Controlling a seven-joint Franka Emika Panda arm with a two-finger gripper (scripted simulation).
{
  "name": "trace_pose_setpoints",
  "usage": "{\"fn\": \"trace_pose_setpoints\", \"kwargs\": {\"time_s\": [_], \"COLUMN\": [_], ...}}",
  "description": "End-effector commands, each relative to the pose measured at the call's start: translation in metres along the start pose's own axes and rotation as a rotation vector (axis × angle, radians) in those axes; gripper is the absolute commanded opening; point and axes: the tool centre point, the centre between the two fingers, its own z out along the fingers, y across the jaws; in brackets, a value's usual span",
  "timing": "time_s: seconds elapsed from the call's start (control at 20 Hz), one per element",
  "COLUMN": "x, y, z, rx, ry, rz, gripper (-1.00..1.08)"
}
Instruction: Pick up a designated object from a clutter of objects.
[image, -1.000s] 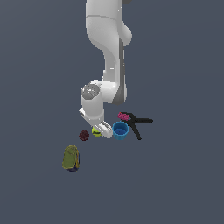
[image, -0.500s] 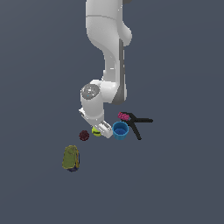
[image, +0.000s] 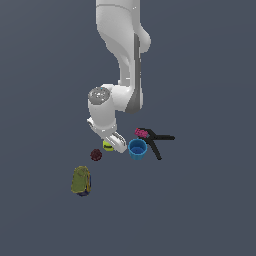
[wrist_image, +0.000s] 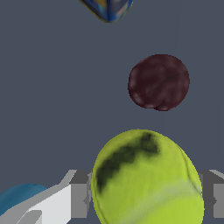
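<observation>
The designated object, a yellow-green tennis ball (image: 107, 146) with a dark mark, is held just off the floor in the clutter of objects. In the wrist view the ball (wrist_image: 144, 175) fills the gap between the two grey fingers (wrist_image: 79, 199), which touch it on both sides. My gripper (image: 111, 144) has started to rise from floor level, shut on the ball. The white hand hides part of the ball in the exterior view.
A dark red ball (image: 96, 154) (wrist_image: 158, 82) lies close beside the tennis ball. A blue cup (image: 137, 149) (wrist_image: 17, 199) stands on its other side. A black clamp with a pink tip (image: 155, 140) lies past the cup. An olive-yellow bag (image: 81, 180) (wrist_image: 107, 8) lies further off.
</observation>
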Motion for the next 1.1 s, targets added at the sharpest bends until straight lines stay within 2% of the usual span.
{"fn": "trace_pose_setpoints", "kwargs": {"time_s": [0.0,0.4,1.05], "x": [0.000,-0.004,-0.010], "y": [0.007,0.039,0.103], "z": [-0.013,-0.071,-0.187], "rx": [0.001,0.002,0.001], "ry": [0.002,0.001,0.001], "rz": [0.000,0.001,0.002], "gripper": [-1.00,-1.00,-1.00]}}
